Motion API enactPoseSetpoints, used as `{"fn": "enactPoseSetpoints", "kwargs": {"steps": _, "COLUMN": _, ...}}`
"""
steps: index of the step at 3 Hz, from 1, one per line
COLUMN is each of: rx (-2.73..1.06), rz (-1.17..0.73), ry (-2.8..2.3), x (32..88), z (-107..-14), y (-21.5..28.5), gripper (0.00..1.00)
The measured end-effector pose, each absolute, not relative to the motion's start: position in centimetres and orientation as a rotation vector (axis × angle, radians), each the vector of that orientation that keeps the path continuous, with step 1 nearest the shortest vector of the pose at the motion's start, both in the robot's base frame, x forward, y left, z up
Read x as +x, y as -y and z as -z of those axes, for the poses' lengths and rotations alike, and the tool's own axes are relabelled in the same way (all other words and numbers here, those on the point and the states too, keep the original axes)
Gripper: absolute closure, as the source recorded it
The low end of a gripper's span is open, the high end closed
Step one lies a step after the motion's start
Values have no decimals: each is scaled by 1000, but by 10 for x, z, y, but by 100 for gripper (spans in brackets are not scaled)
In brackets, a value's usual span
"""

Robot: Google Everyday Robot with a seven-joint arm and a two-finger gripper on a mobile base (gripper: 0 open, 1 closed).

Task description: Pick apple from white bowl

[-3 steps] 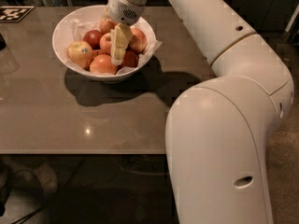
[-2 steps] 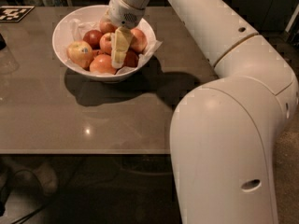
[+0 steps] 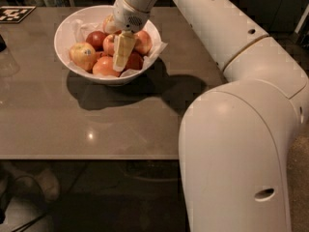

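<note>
Looking at the apples (image 3: 106,67), I count about seven, heaped in the bowl (image 3: 62,30) in the upper left of the frame. They are red and yellow-red. A yellowish apple (image 3: 83,54) lies at the left of the heap, a dark red apple (image 3: 96,38) sits just behind it, and the others fill the middle and right. A back apple (image 3: 110,23) shows only in part, at the far side of the bowl beside the wrist. Every apple I can see lies in the bowl. Crumpled paper (image 3: 157,50) lines the bowl under the fruit and pokes out over the right rim.

The gripper (image 3: 120,62) reaches down from the top of the frame into the middle of the heap, its pale lower end among the central apples, touching them or just beside them. From here I cannot tell whether it is open or closed, nor whether it has hold of anything.

The bowl stands on a grey-brown table (image 3: 96,124) and casts a shadow (image 3: 96,93) below it and to its right. The white arm (image 3: 231,37) runs from the gripper across the upper right and then fills the lower right of the frame. A black-and-white marker (image 3: 12,13) lies on the table at the far upper left. Below the table's near edge, along the bottom left, the floor is dark.
</note>
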State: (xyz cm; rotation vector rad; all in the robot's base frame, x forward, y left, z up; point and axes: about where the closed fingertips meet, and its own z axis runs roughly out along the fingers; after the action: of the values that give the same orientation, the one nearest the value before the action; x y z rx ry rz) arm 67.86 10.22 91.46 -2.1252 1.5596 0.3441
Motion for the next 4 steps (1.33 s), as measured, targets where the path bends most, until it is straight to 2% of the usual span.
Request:
{"fn": "enactPoseSetpoints", "kwargs": {"steps": 3, "rx": -2125, "rz": -344, "ry": -1560, "x": 679, "z": -915, "y": -102, "gripper": 89}}
{"fn": "enactPoseSetpoints", "kwargs": {"steps": 4, "rx": -2125, "rz": -344, "ry": -1560, "x": 679, "z": -915, "y": -102, "gripper": 100}}
